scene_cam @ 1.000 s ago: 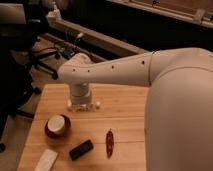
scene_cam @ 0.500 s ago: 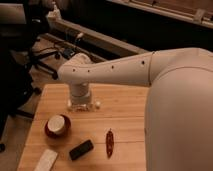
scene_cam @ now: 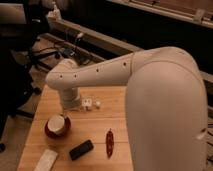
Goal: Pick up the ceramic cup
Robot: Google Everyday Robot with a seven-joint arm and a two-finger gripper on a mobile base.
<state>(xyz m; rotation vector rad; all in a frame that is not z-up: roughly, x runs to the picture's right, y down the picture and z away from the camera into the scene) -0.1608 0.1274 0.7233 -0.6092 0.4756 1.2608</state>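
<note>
Approach step, grasp not yet made. The end effector hangs low over the wooden table, near the ceramic cup but apart from it; whether it is open or closed cannot be told. The cup is upright, round, cream, and sits in a dark red dish. Next move calls for lining up over the rim.

Office-like lab: desk chair beyond wooden table under claw.
</note>
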